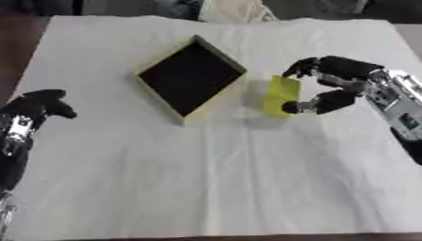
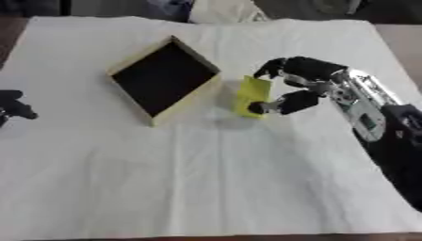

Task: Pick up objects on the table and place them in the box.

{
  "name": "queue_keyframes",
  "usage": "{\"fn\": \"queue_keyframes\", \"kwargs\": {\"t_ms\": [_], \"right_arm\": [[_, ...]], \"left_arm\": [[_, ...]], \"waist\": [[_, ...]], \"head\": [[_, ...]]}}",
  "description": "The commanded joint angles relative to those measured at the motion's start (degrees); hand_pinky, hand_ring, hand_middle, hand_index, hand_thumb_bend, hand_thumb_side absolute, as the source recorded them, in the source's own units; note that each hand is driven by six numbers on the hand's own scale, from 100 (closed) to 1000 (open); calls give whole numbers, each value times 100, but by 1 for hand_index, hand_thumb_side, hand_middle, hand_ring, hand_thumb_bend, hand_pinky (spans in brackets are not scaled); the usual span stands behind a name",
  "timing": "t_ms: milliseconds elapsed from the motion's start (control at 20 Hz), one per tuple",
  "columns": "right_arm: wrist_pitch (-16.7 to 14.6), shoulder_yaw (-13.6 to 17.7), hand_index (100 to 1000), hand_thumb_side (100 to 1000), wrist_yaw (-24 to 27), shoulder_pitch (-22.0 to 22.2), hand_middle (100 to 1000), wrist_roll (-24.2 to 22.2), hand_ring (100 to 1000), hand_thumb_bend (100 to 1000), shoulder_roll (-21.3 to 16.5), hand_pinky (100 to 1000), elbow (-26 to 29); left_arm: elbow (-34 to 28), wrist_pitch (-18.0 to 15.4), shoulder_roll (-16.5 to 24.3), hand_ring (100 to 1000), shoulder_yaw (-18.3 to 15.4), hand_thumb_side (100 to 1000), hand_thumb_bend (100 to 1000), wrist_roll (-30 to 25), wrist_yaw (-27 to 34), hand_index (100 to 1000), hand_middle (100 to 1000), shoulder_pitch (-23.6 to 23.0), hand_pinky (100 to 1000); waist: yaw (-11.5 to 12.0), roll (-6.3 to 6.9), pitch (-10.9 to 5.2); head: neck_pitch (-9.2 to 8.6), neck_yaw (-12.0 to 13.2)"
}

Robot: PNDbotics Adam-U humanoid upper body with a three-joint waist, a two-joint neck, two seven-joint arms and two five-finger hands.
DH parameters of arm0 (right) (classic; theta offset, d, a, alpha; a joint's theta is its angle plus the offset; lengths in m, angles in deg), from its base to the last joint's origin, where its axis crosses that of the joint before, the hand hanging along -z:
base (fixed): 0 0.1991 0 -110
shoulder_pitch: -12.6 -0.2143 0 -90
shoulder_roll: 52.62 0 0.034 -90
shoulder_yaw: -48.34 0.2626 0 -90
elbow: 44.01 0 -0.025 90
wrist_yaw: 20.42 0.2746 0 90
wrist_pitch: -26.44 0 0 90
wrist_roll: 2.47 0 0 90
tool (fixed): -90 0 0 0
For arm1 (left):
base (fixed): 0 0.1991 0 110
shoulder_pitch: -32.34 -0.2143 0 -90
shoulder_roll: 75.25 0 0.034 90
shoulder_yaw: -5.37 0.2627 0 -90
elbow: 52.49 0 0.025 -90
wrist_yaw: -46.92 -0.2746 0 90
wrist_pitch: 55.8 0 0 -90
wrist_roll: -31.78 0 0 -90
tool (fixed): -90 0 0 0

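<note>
Just right of centre, your right hand (image 1: 338,87) reaches for the yellow block (image 1: 282,96) with curled fingers; grip it, lift it clear of the counter (image 1: 214,179), then carry it left over the box (image 1: 191,75).

Yellow block (image 1: 282,95), tan box (image 1: 162,95) with black inside, white tablecloth (image 1: 214,179), black robot hand (image 1: 334,84)

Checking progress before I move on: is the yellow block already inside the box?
No: the yellow block is outside the box, to its right, not yet gripped by the right hand.
</note>
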Motion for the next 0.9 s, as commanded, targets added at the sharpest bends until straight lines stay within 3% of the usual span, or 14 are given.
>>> {"fn": "queue_keyframes", "kwargs": {"t_ms": [50, 600, 900], "right_arm": [[-1, 85, 914, 969, -60, -101, 846, 45, 795, 522, -87, 766, -16], [-6, 104, 901, 892, -153, -96, 811, 137, 755, 455, -64, 744, -108], [-50, 105, 876, 739, -132, -91, 760, 192, 710, 358, -62, 728, -111]], "left_arm": [[-90, -4, 67, 615, 9, 882, 169, -18, 34, 767, 555, 62, 849], [-90, -3, 60, 616, 8, 882, 170, -30, 37, 767, 556, 68, 849], [-89, -3, 58, 616, 1, 882, 170, -30, 36, 767, 556, 58, 849]], "waist": [[5, 18, -81], [11, 19, -71], [12, 20, -76]], "head": [[19, -12], [13, -19], [16, -13]]}}
